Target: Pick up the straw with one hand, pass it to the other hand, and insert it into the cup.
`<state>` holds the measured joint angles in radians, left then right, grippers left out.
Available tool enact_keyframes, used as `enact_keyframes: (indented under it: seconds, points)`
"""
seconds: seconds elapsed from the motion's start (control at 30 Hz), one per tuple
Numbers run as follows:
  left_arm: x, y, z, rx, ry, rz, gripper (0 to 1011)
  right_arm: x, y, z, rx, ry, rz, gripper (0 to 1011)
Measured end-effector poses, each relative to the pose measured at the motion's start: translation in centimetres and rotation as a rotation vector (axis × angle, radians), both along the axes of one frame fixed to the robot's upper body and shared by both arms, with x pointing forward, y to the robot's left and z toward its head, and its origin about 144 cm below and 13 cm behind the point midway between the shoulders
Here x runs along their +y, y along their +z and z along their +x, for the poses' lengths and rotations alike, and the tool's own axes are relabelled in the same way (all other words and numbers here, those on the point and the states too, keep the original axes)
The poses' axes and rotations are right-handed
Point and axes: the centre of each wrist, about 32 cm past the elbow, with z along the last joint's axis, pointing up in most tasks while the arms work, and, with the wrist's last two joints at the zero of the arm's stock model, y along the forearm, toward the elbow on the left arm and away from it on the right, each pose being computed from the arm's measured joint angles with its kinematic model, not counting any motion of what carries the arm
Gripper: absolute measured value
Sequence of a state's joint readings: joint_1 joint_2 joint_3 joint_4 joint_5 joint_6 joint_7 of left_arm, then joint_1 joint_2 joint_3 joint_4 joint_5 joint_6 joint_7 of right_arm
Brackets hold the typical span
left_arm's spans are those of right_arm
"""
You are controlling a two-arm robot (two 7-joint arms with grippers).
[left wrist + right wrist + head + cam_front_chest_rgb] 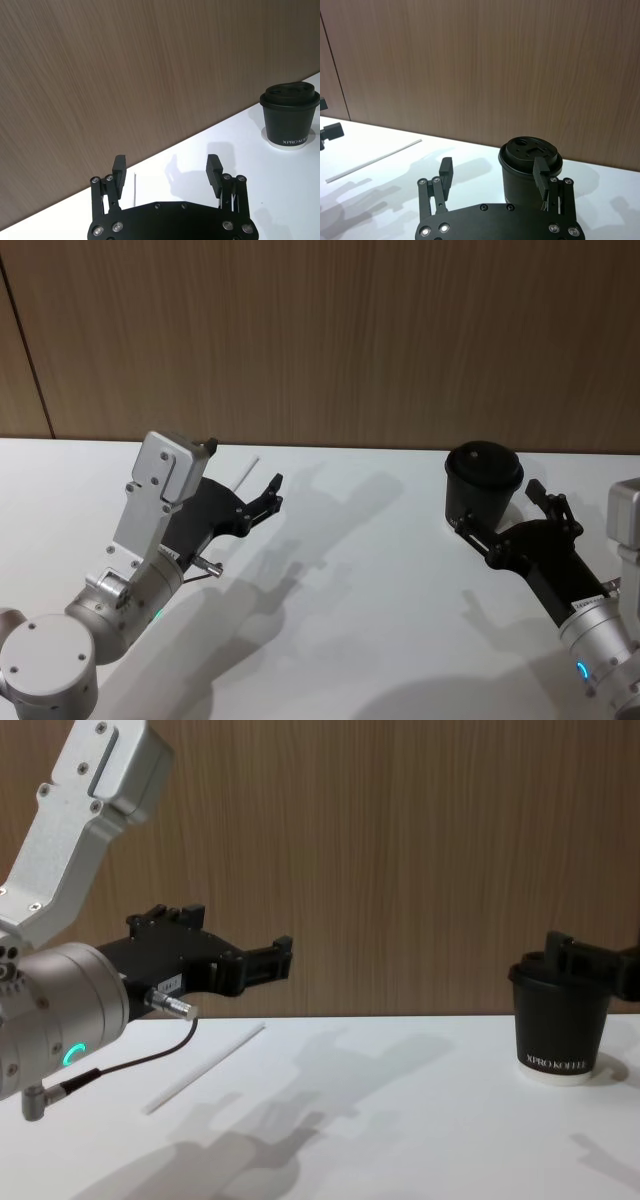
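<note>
On the white tabletop (400, 1130), the left black two-finger gripper (166, 165) hovers, jaws wide. The right black gripper (492, 167), likewise wide, sits beside the lidded black paper cup (560, 1020). The thin white straw (205, 1067) lies flat below the left jaws: best straddle its middle squarely.

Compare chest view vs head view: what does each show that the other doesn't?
Chest: the XPRO KOFFEE lettering on the cup, and the straw lying flat at full length on the table. Head: the cup's lid from above, and the right hand open at the cup's near side. Both: the left hand raised over the straw, cup upright, straw not yet picked up.
</note>
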<state>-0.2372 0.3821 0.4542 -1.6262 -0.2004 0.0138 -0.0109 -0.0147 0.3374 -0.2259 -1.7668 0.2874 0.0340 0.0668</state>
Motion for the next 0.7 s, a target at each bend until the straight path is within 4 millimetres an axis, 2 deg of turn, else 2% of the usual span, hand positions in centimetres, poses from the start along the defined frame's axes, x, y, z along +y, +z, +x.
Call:
enact_keyframes:
  seconds: [0.33, 0.7]
  points:
    - [0.07, 0.19, -0.04, 0.025, 0.012, 0.0, 1002, 0.0, 0.0, 0.0, 0.0, 0.0, 0.0, 1001]
    - [-0.16, 0.92, -0.47, 0.128, 0.082, -0.01, 1002, 0.0, 0.0, 0.0, 0.0, 0.0, 0.0, 1001]
